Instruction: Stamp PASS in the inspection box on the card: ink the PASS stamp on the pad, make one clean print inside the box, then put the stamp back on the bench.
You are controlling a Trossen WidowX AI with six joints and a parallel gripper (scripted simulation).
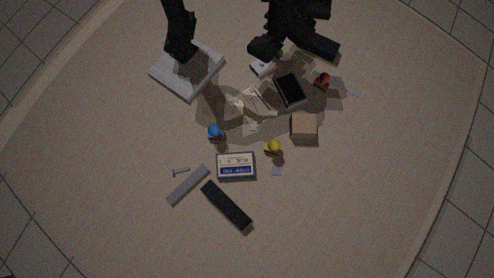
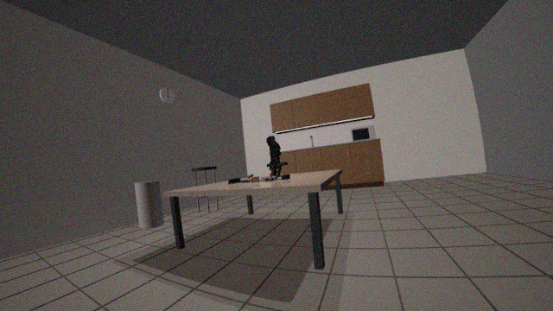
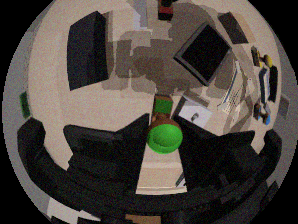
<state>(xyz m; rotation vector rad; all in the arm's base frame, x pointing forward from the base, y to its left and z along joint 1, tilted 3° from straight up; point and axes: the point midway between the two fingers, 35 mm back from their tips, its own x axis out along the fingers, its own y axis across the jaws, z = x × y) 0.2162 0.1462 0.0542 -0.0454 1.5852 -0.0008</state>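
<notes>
A stamp with a green round knob (image 3: pixel 165 139) (image 1: pixel 279 53) and a brown body stands between the fingers. My gripper (image 3: pixel 161 118) is shut on it, low over the bench; whether its base touches the bench I cannot tell. The open black ink pad (image 1: pixel 290 89) (image 3: pixel 204 54) lies beyond the stamp. A white sheet with printed lines (image 1: pixel 258 102) (image 3: pixel 231 95), which looks like the card, lies beside the pad, partly in shadow; its box and any print are unreadable.
A white block (image 1: pixel 262 68) (image 3: pixel 192 114) sits close beside the green stamp. A dark block (image 1: pixel 326 48) (image 3: pixel 87 50), red stamp (image 1: pixel 323 79) (image 3: pixel 165 11), brown box (image 1: pixel 304 125), blue stamp (image 1: pixel 214 130), yellow stamp (image 1: pixel 274 145) and STAMP PAD case (image 1: pixel 235 161) stand around.
</notes>
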